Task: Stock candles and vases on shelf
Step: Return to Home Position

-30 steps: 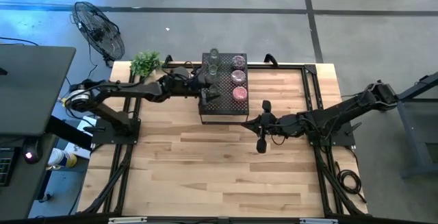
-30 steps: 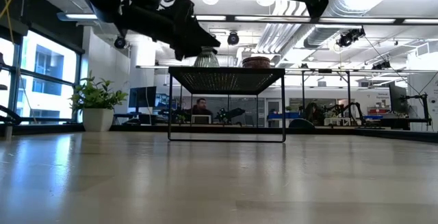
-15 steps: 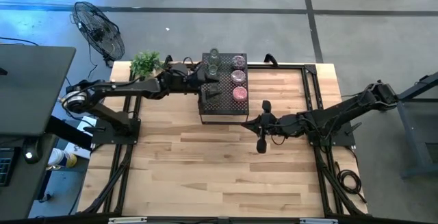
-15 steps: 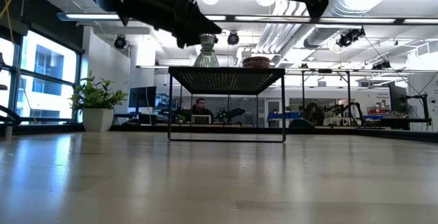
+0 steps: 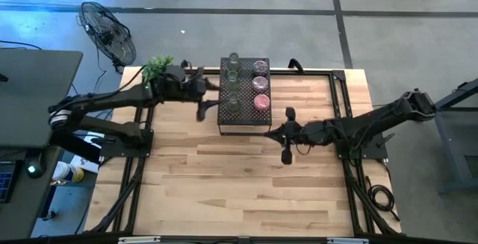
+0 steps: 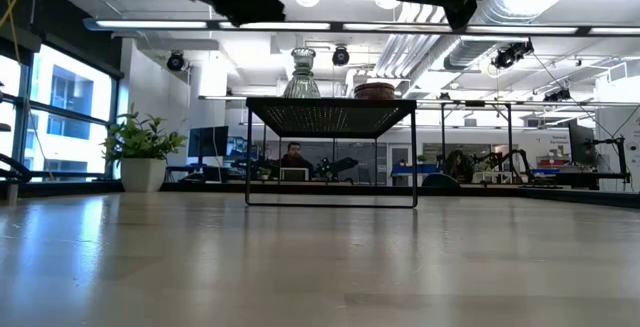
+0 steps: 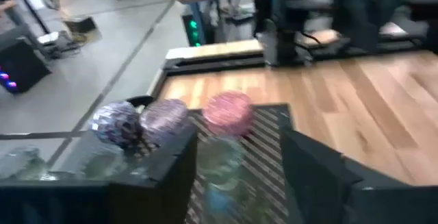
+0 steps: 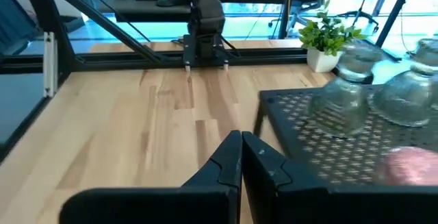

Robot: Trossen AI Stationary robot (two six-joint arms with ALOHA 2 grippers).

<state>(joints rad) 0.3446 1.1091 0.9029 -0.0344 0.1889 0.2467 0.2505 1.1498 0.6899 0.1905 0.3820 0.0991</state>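
Note:
The black perforated shelf (image 5: 244,116) stands at the table's far middle. Three clear vases stand on their bases in a row along its left side, at the far end (image 5: 233,59), in the middle (image 5: 233,73) and at the near end (image 5: 232,101). Three pink-purple candles (image 5: 260,66) (image 5: 259,84) (image 5: 262,102) sit along its right side. My left gripper (image 5: 211,95) is open and empty just left of the shelf; in the left wrist view the near vase (image 7: 219,162) shows between its spread fingers, farther off. My right gripper (image 5: 272,133) is shut and empty, just near-right of the shelf.
A potted plant (image 5: 158,69) stands at the far left corner, close behind my left arm. A fan (image 5: 108,31) stands on the floor beyond the table. Bare wood (image 5: 239,192) fills the near half of the table.
My left gripper has drawn back from over the shelf's near-left part toward the table's left edge and upward. The near vase, which it covered a second ago, now stands free and upright on the shelf. My right arm has kept still.

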